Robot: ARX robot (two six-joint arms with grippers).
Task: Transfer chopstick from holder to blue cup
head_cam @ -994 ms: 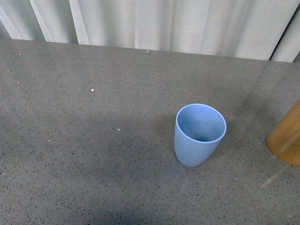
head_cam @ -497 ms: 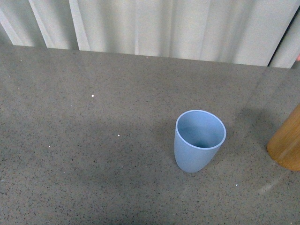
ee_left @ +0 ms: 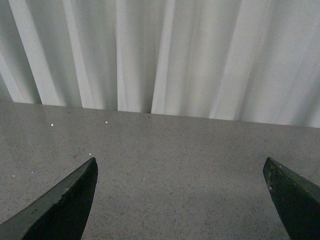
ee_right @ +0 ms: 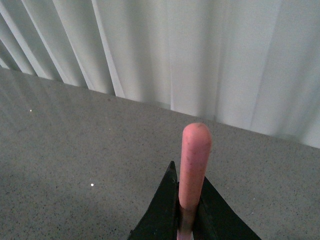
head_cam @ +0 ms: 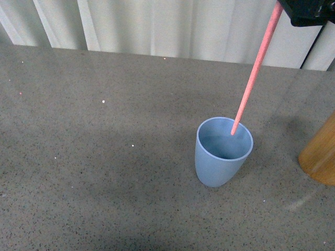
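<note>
Front view. Right gripper (head_cam: 293, 10) sits in the top corner, mostly cut off by the frame edge, clamped on the upper end of a pink chopstick (head_cam: 254, 70). The stick slants down and toward the robot's left. Its lower tip shows against the inside of the blue cup (head_cam: 222, 157), at or just within the mouth, on the far side near the rim. The cup is upright on the grey table (head_cam: 78, 157). The wooden holder (head_cam: 320, 157) is at the right edge, well apart from the cup; no other sticks are visible in it.

Left wrist view. Left gripper (ee_left: 180, 200) has its jaws spread wide with nothing between them. Only table and white curtain (ee_left: 175, 55) lie ahead. It looks idle.

Right wrist view. The jaws pinch the stick, its rounded end standing above the grip. The cup is not in this view.

Judgement: the carry looks finished and the insertion is in hand. The next move calls for lowering the stick deeper into the cup, keeping the tip clear of the rim so the cup does not tip, then letting go.

Change: half a second back the front view showed no stick and no gripper, only cup and holder. Both have now come in from the upper right.
</note>
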